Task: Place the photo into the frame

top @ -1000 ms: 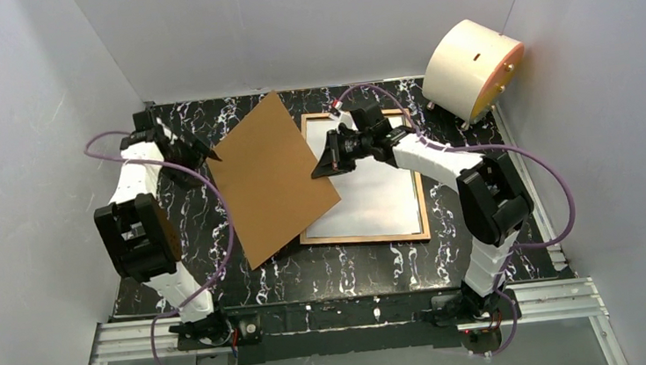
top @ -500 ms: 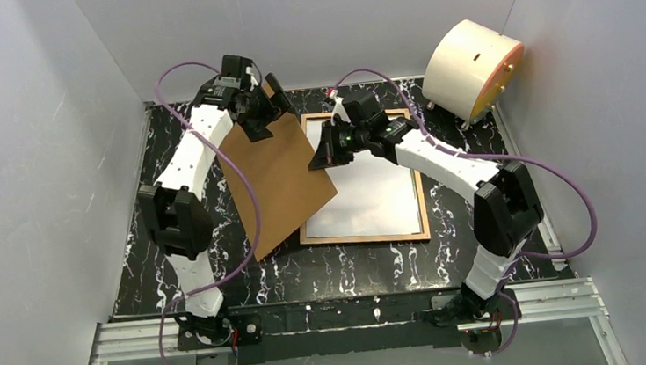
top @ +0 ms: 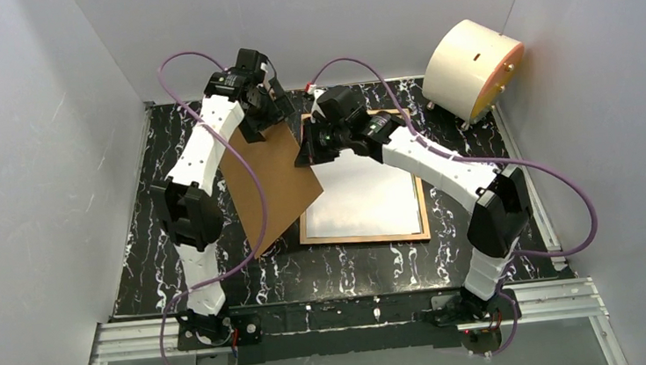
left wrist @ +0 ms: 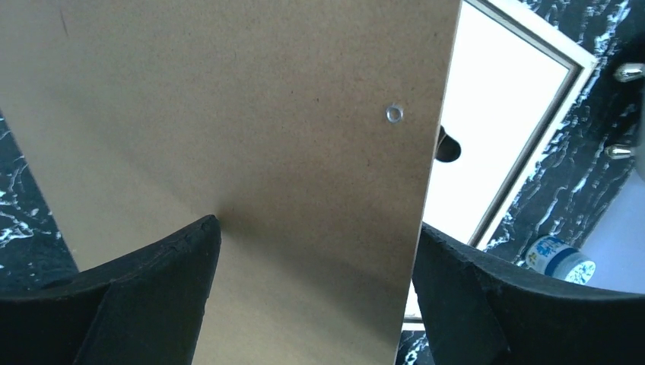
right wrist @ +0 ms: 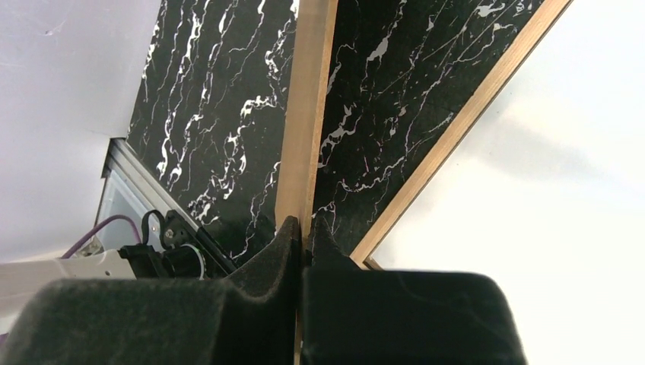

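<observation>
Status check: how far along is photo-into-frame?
Partly done: the photo lies white side up inside the frame. In hand: the right hand is shut on the board at its edge; the left hand hangs open over its far end. Left: probably laying the board, now overlapping only the frame's left side, flat over the photo.

The left claw [left wrist: 316,230] stands wide open, its two dark fingers [left wrist: 144,296] spread over a flat brown board [left wrist: 228,129]. A small metal eyelet [left wrist: 393,114] sits in the board. Right of the board lies the frame [left wrist: 579,70], with the photo [left wrist: 498,129] white side up, on the black marbled tabletop [left wrist: 567,190].
</observation>
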{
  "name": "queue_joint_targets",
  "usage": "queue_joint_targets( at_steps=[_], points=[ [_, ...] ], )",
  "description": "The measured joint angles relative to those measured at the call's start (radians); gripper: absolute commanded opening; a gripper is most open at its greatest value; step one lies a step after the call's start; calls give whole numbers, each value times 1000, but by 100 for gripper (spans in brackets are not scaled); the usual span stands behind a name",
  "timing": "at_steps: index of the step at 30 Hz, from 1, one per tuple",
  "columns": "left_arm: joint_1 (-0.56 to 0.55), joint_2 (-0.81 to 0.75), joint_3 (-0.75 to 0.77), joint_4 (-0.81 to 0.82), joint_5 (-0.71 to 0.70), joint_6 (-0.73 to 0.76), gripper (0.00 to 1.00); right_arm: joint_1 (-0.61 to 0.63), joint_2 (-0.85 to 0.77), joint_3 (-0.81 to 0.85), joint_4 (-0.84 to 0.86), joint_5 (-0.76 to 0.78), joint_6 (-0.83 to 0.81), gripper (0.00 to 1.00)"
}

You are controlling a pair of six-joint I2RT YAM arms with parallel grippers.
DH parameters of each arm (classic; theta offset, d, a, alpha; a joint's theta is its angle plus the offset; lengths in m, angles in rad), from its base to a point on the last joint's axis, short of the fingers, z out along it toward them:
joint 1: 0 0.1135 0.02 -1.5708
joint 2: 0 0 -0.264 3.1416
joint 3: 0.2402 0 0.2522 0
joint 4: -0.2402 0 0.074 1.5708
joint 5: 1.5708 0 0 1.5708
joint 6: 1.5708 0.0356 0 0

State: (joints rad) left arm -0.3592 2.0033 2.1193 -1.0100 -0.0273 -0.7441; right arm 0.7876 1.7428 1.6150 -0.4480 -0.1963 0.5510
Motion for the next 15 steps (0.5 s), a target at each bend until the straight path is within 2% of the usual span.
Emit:
queue_joint_targets(
  at_steps=[11,12,13,15],
  points=[
    [-11,5,35,-77,-71,25,33,23,103,175,-126,31,13,1],
    [-11,5,50,-91,-86,31,25,26,105,183,-128,29,13,3],
    [-11,5,66,-107,-101,37,21,30,107,190,-127,26,13,9],
    [-13,5,97,-136,-128,49,17,40,109,206,-127,23,13,23]
  ],
)
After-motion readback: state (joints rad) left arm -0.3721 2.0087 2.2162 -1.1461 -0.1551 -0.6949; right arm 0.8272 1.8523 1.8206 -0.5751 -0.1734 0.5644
